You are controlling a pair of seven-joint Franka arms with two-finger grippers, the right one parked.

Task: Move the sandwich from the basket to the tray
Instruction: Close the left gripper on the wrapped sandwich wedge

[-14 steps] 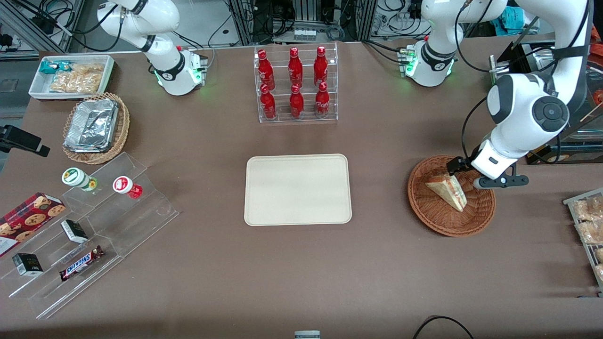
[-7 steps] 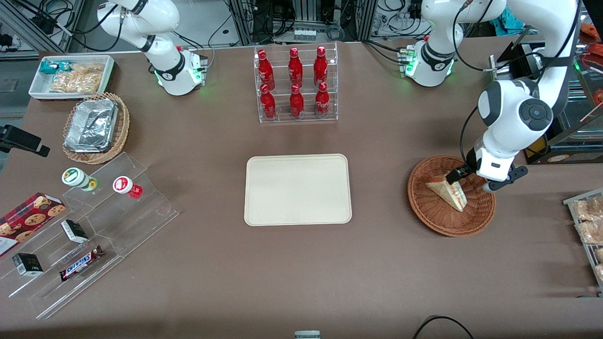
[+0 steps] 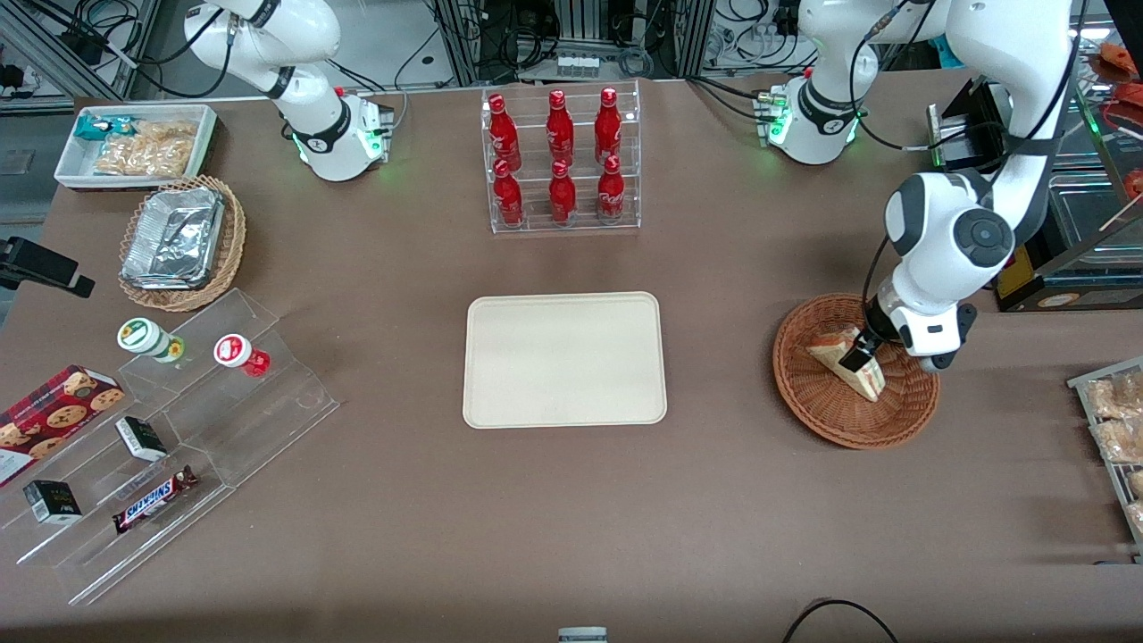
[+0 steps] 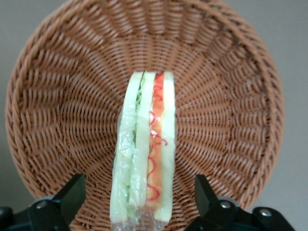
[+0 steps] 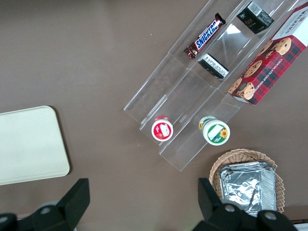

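Observation:
The sandwich (image 3: 829, 350) is a clear-wrapped wedge standing on edge in the round reddish-brown wicker basket (image 3: 808, 397), toward the working arm's end of the table. My left gripper (image 3: 857, 354) is low over the basket, open, pointing down onto the sandwich. In the left wrist view the sandwich (image 4: 144, 144) shows red and green filling and appears between the two black fingers (image 4: 73, 193), with a gap to each. The gripper (image 4: 139, 199) is still above the sandwich, its fingers not yet down around it. The cream-beige tray (image 3: 564, 359) lies bare at the table's middle.
An acrylic rack of red bottles (image 3: 563, 161) stands farther from the front camera than the tray. Toward the parked arm's end are a stepped acrylic shelf (image 3: 179, 420) with snacks, a tan basket with a foil tray (image 3: 179, 241) and a white bin (image 3: 134, 143). A snack rack (image 3: 1116, 420) sits beside the basket.
The wrist has swung in over the basket and turned. The gripper has come down to hover above the sandwich, still open. The sandwich has not moved.

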